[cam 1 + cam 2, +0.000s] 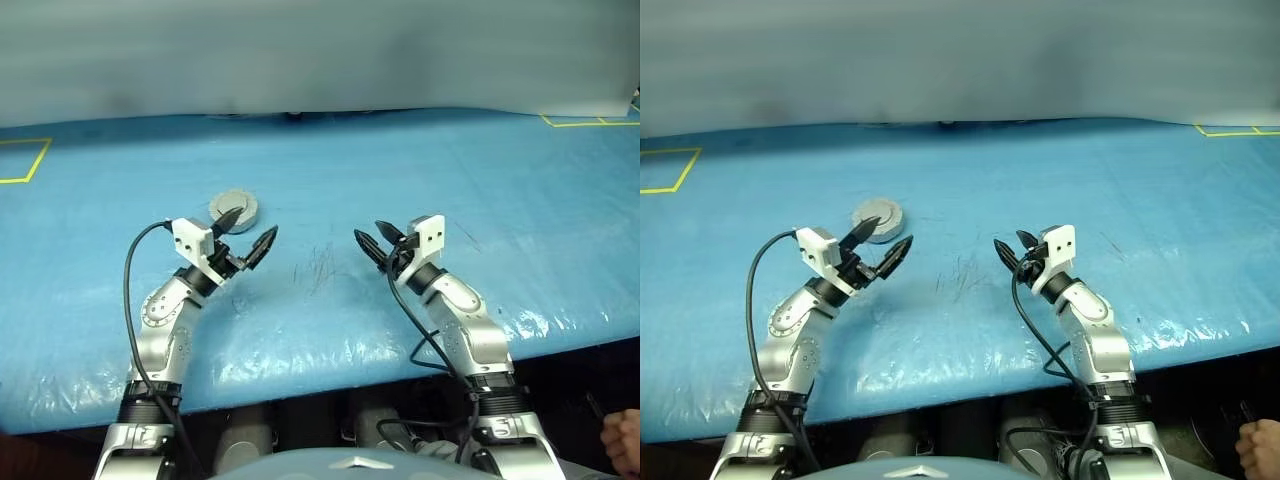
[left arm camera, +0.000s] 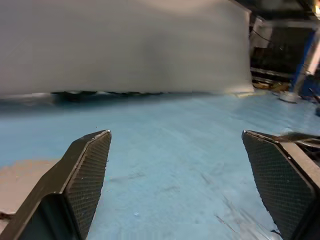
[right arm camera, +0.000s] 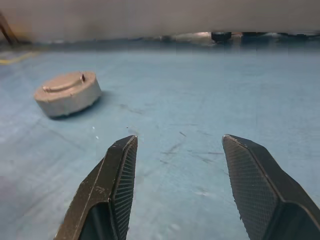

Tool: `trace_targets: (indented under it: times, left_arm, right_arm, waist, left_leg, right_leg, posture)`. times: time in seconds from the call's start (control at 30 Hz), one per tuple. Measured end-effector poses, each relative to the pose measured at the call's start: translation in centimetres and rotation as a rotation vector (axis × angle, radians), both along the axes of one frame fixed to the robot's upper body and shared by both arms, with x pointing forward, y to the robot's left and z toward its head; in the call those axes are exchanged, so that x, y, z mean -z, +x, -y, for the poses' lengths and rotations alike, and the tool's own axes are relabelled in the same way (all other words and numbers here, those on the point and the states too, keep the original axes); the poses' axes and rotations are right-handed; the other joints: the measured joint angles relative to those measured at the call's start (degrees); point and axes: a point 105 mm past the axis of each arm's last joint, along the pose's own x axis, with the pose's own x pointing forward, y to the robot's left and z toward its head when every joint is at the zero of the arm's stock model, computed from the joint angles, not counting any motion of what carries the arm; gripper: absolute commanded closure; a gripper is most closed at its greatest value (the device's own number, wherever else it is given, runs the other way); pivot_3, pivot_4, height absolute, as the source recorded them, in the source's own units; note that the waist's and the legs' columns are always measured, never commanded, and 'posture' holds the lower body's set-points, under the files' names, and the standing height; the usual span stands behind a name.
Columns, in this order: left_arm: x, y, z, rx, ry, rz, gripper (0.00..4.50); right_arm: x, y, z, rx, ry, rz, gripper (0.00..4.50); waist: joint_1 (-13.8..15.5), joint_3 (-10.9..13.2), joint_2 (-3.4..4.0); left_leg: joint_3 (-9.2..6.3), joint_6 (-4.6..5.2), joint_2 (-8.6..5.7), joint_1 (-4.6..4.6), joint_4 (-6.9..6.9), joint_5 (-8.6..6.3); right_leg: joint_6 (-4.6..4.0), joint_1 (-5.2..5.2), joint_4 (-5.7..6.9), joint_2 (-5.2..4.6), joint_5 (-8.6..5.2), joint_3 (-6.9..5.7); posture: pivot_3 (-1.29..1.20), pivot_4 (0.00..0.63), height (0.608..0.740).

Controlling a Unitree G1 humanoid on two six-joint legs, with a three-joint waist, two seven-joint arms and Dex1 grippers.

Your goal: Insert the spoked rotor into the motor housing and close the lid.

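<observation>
Honestly looks about done: motor housing [image 1: 235,210] sitting on the blue surface [image 1: 420,180] with the lid [image 3: 64,83] flat on top, plain grey side up, so presumably the rotor's inside, though can't see it. Lies just past the left tool [image 1: 248,236], a touch to that arm's outer side, nearly behind the upper fingertip in the head views. Right tool [image 1: 379,242] well apart from it, off toward the middle of the surface. Round puck, so no long axis to worry about. Both tools spread wide, gripping nothing. Left clearly the nearer one for any last press on the lid.
</observation>
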Motion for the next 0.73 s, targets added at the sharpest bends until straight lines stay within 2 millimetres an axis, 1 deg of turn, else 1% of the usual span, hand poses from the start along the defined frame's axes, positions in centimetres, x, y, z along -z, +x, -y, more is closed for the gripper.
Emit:
trace_targets:
  times: [0.07,0.1,0.17,0.27,0.3,0.47,0.73]
  left_arm:
    - [0.7,-0.5,0.6,0.036,0.058,-0.006,0.06]
    - [0.9,-0.6,0.8,0.047,0.075,-0.001,0.02]
    - [1.2,-0.9,1.1,0.066,0.104,0.004,0.0]
    - [1.6,-1.1,1.3,0.079,0.126,0.004,0.0]
    - [1.7,-1.2,1.4,0.085,0.14,0.003,0.0]
    - [2.8,-1.7,1.5,0.106,0.179,-0.026,0.0]
    - [2.9,-1.8,1.5,0.106,0.182,-0.021,0.0]
  right_arm:
    - [0.6,-0.2,-0.1,-0.043,-0.072,-0.004,1.69]
    - [1.0,-0.3,-0.1,-0.058,-0.098,-0.012,1.52]
    - [1.5,-0.4,0.0,-0.078,-0.133,-0.02,1.09]
    - [1.6,-0.3,0.0,-0.089,-0.142,-0.023,0.14]
    - [1.6,-0.3,0.0,-0.092,-0.145,-0.022,0.06]
    - [1.5,-0.1,0.0,-0.078,-0.163,-0.007,0.06]
    - [1.3,0.3,0.2,-0.048,-0.168,0.002,0.06]
  waist:
    - [0.03,0.0,0.0]
    - [0.07,0.0,0.0]
    - [0.18,0.0,0.0]
    - [0.19,0.0,0.0]
    - [0.2,0.0,0.0]
    - [0.24,0.0,0.0]
    - [0.23,0.0,0.0]
  left_leg:
    - [-0.01,-0.04,0.02,0.03,-0.02,0.02]
    - [0.0,-0.04,0.03,0.04,-0.02,0.03]
    - [0.0,-0.04,0.07,0.04,-0.02,0.03]
    - [0.01,-0.02,0.08,0.03,-0.03,0.01]
    - [0.01,-0.01,0.08,0.03,-0.03,0.01]
    - [0.02,0.0,0.08,0.02,-0.03,0.0]
    - [0.02,0.01,0.08,0.02,-0.04,0.0]
  right_leg:
    - [-0.11,0.0,0.03,0.05,-0.04,-0.01]
    - [-0.13,-0.01,0.04,0.05,-0.04,-0.01]
    - [-0.13,-0.01,0.04,0.02,-0.05,0.0]
    - [-0.1,-0.01,0.01,-0.02,-0.03,0.02]
    - [-0.09,0.0,0.0,-0.03,-0.02,0.02]
    - [-0.08,-0.01,0.0,-0.05,-0.02,0.01]
    - [-0.09,-0.01,-0.01,-0.05,-0.02,0.02]
  posture:
    - [0.0,0.15,0.74]
    - [0.0,0.15,0.74]
    - [0.0,0.15,0.74]
    - [0.0,0.15,0.74]
    - [0.0,0.15,0.74]
    - [0.0,0.15,0.74]
    - [0.0,0.15,0.74]
